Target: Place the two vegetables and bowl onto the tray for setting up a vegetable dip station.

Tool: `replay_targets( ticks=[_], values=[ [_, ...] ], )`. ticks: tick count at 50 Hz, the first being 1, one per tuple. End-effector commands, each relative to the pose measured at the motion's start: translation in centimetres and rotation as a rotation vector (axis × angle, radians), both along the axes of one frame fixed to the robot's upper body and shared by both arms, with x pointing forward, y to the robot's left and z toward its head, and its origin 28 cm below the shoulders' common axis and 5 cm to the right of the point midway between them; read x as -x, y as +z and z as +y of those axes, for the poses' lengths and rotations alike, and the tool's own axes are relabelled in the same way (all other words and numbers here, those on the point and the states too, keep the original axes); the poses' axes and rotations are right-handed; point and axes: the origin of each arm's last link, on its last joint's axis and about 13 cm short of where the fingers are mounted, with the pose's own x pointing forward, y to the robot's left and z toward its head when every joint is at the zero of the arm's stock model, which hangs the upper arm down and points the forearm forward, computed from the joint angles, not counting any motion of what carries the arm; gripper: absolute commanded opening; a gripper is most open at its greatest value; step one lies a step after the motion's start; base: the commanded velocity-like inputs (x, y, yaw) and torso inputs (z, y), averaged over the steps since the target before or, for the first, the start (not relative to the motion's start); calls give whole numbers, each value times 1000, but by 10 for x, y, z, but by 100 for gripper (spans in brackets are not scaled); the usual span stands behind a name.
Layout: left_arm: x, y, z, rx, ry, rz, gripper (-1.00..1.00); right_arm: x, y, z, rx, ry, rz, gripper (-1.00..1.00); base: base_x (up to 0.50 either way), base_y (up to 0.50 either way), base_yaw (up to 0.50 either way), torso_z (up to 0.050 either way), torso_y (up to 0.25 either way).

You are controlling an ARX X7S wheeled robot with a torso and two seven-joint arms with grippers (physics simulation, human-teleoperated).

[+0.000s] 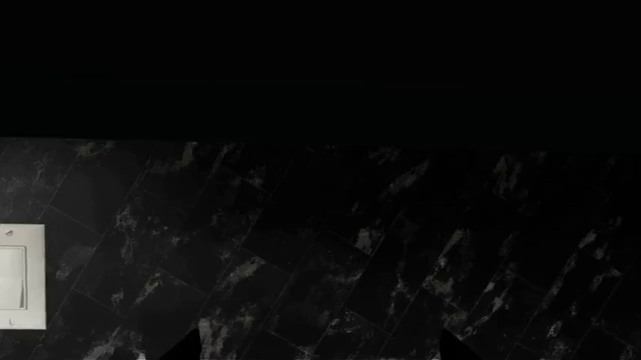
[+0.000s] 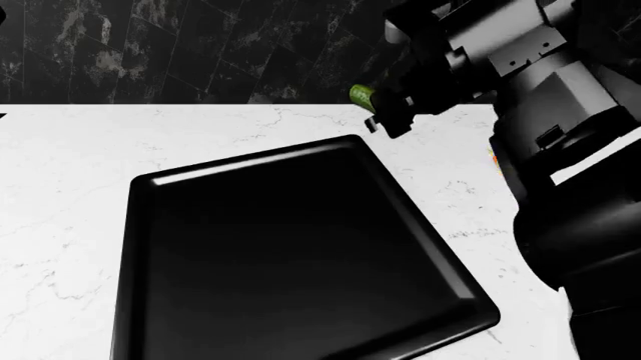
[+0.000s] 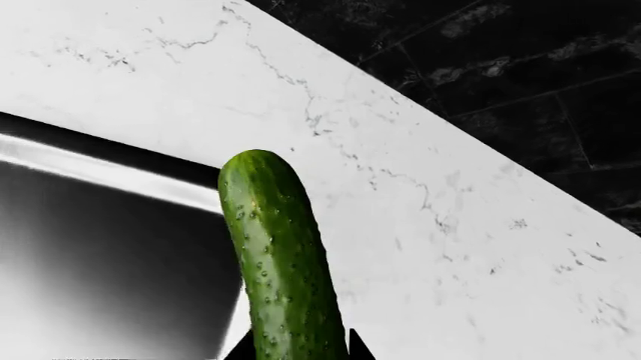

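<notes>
My right gripper is shut on the dark green cucumber, which sticks out past the fingertips above the marble counter and the tray's far corner. In the head view the right gripper hangs just beyond the far right corner of the glossy black tray, with the cucumber's tip showing. A small orange sliver peeks from behind the right arm; it may be the carrot. The bowl is out of view. My left gripper faces the dark tiled wall, its tips wide apart and holding nothing.
The white marble counter runs around the tray and ends at a dark marbled tile wall. A white wall switch sits on that wall. The bulky right arm fills the right side.
</notes>
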Motion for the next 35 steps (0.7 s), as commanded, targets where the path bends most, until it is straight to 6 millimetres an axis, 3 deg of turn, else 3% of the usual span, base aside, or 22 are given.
replay_targets(
  ticks=[1,35],
  values=[
    [-1,0,0,2,0,-1,100,0,-2,13,-6,61,15,-100,0,0,0,0,0],
    [0,0,0,2,-2,-2,100,-1,-16,35,23,245,89,-100,0,0,0,0,0]
  ],
)
